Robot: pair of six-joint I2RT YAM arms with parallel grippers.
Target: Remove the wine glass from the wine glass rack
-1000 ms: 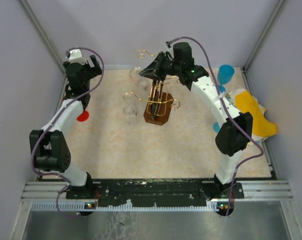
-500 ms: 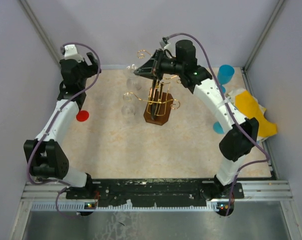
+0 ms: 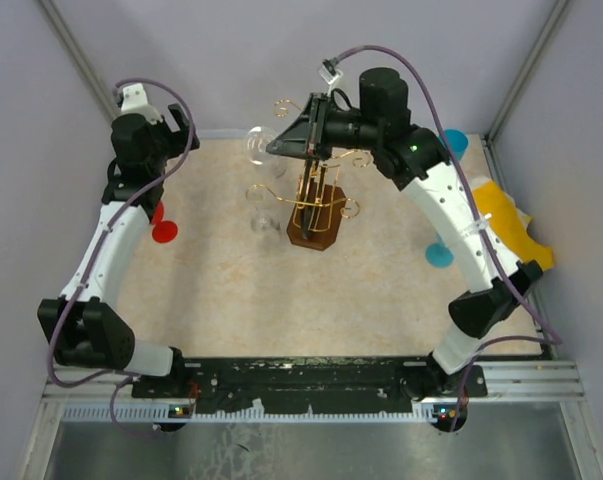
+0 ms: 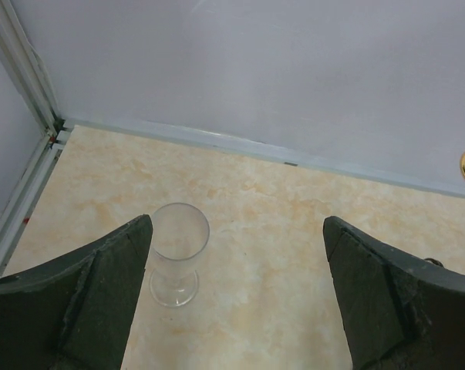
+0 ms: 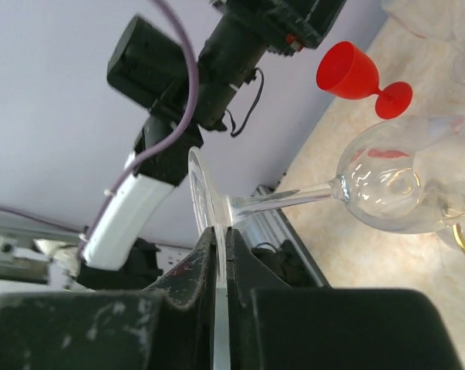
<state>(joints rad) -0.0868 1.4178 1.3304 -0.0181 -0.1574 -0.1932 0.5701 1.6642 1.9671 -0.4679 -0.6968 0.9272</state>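
At the far-left corner of the table (image 3: 231,290) the left gripper (image 4: 236,231) hangs with its fingers (image 4: 101,301) spread wide and nothing between them. Its own camera shows a small clear glass (image 4: 178,245) standing upright on the marbled top just below the left finger, close to the far edge. The overhead view hides this glass behind the arm. By the left edge lies a red cup (image 3: 163,233); from above it is partly covered by the left arm, but the right wrist camera shows it whole, standing upright.

Toward the middle of the far edge the wine glass (image 5: 390,193) is held upside down in the air, bowl below and foot above. From above it is only a pale blur just left of the rack's top. The right wrist view shows the right gripper (image 5: 220,231) clamped on the rim of the glass's foot, fingers nearly together. A bit of gold wire shows at the bowl's lower right, and whether it touches the bowl cannot be told.

The wine glass rack (image 3: 316,200) stands upright on its dark base (image 3: 314,232), with other clear glasses hanging on its left side. Near the right edge is a blue cup (image 3: 439,254); a second blue cup (image 3: 454,143) is at the far-right corner; a yellow cloth (image 3: 506,225) lies over the right edge.
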